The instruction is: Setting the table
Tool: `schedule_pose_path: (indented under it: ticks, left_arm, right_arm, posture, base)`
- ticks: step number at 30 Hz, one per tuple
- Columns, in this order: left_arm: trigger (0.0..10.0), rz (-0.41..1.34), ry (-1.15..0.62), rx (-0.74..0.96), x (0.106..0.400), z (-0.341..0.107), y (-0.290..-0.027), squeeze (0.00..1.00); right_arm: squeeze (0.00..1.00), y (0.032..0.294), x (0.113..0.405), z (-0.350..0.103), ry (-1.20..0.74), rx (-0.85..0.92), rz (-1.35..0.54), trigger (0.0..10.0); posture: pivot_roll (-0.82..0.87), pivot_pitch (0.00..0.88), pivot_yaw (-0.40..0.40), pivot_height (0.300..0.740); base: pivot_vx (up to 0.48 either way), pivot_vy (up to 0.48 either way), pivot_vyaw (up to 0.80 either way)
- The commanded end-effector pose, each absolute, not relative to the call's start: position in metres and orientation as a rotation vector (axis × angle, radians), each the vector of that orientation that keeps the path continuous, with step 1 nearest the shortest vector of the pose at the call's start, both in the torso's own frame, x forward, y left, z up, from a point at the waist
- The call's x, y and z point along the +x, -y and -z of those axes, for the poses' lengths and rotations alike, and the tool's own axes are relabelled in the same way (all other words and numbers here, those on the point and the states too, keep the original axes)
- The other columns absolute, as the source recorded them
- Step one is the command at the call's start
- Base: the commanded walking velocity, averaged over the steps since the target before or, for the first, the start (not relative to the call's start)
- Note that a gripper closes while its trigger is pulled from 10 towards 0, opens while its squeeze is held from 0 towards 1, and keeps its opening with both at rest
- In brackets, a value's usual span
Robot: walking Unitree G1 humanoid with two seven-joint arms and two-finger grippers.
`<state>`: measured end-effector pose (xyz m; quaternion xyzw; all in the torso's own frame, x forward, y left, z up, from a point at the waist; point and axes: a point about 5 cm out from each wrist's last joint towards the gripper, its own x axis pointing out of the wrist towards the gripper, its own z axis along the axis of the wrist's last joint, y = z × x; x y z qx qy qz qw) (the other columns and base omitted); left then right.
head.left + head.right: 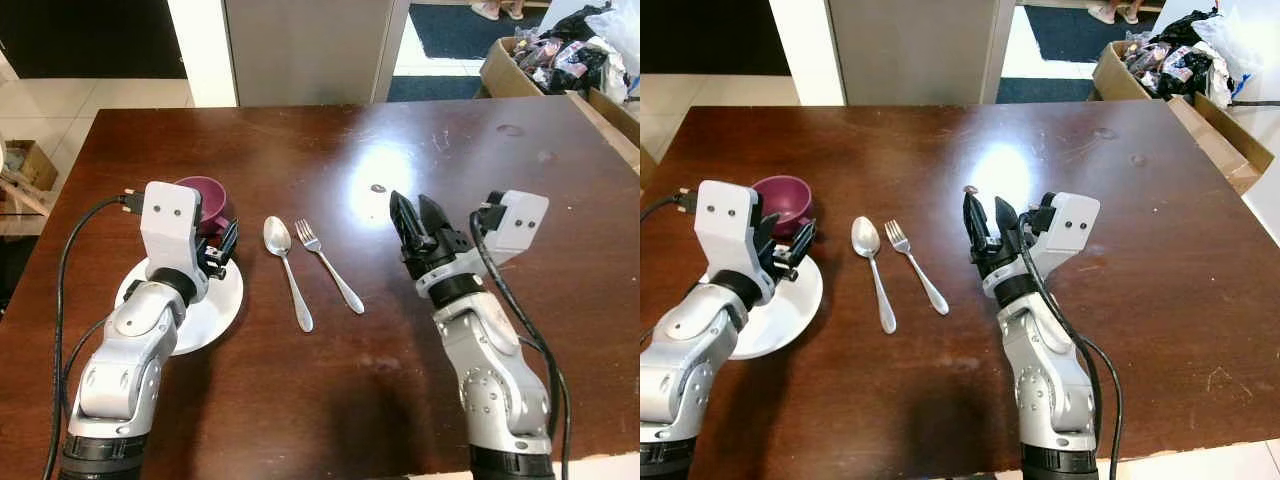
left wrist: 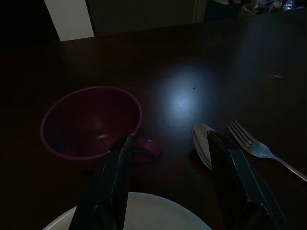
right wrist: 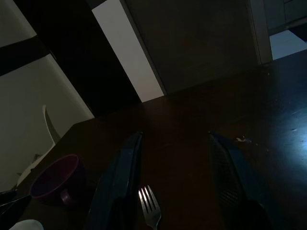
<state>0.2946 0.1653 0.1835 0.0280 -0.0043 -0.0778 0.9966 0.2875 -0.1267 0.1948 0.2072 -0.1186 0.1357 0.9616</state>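
My left end effector (image 1: pixel 222 250) hovers over the far rim of the white plate (image 1: pixel 215 310), fingers spread, nothing between them. The plate lies near the tabletop's (image 1: pixel 300 150) left edge, toward the near side. The purple cup (image 1: pixel 205 200) stands just beyond the plate on the bare wood, upright, handle turned toward my wrist; I cannot tell whether it touches the plate rim. In the left wrist view the handle sits between my two fingers (image 2: pixel 112 177), slightly ahead of the tips.

The spoon (image 1: pixel 287 268) and fork (image 1: pixel 328 264) lie side by side just right of the plate, close but apart, heads toward the far edge.

My right end effector (image 1: pixel 420 222) is raised above bare wood right of the fork, fingers parted, holding nothing.

Judgement: the plate is the piece to handle, likely bound for a proper place in the setting. To do it well, lower the left end effector until the fingers bracket the plate rim squarely, close gently, and lift straight up before travelling. Keep clear of the spoon. Right arm should stay put.
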Motion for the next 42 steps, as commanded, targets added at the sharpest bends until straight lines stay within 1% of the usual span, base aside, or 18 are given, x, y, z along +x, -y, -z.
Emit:
schedule_pose_path:
  ticks: [1,12,42]
  left_arm:
    - [10.0,0.15,-0.012,0.061,0.2941,-0.1765,-0.1658,0.0]
    - [10.0,0.145,-0.012,0.064,0.2949,-0.1743,-0.1658,0.0]
    - [10.0,0.144,-0.008,0.077,0.2958,-0.174,-0.168,0.0]
  right_arm:
    - [0.0,0.1251,0.2878,-0.1916,0.221,0.425,-0.277,10.0]
    - [0.0,0.1225,0.2868,-0.1897,0.212,0.427,-0.287,10.0]
    - [0.0,0.1191,0.2869,-0.1893,0.215,0.447,-0.302,10.0]
  posture:
    - [-0.09,0.073,0.059,0.74]
    - [-0.09,0.055,0.062,0.74]
    - [-0.09,0.05,0.075,0.74]
  base:
    - [0.0,0.0,0.0]
    - [0.0,0.0,0.0]
    - [-0.414,0.0,0.0]
